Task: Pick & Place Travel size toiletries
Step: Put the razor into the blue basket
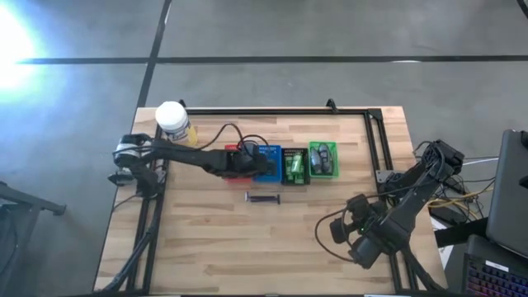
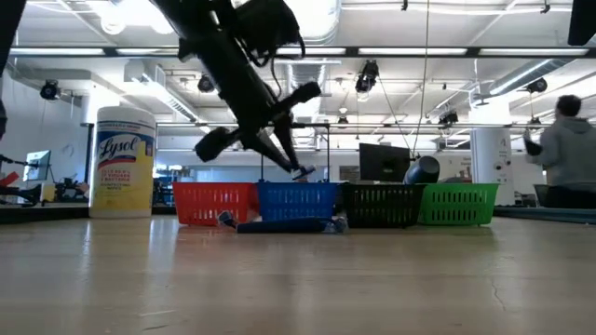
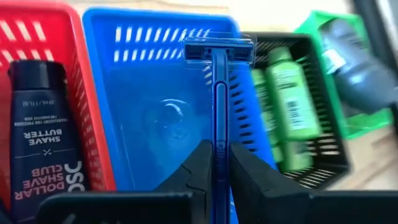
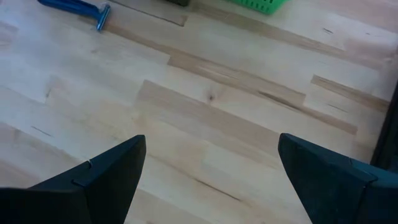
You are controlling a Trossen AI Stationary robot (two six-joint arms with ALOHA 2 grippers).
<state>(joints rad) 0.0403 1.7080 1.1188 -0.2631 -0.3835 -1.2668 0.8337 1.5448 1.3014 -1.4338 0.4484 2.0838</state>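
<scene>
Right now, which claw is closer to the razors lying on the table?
Left. The left claw, shut on another razor, hangs over the blue basket just behind the lying razors. The right claw waits open, farther off.

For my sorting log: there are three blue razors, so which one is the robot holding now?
The razor clamped in the left gripper, hanging over the blue basket. The other two razors lie on the table before the baskets.
</scene>
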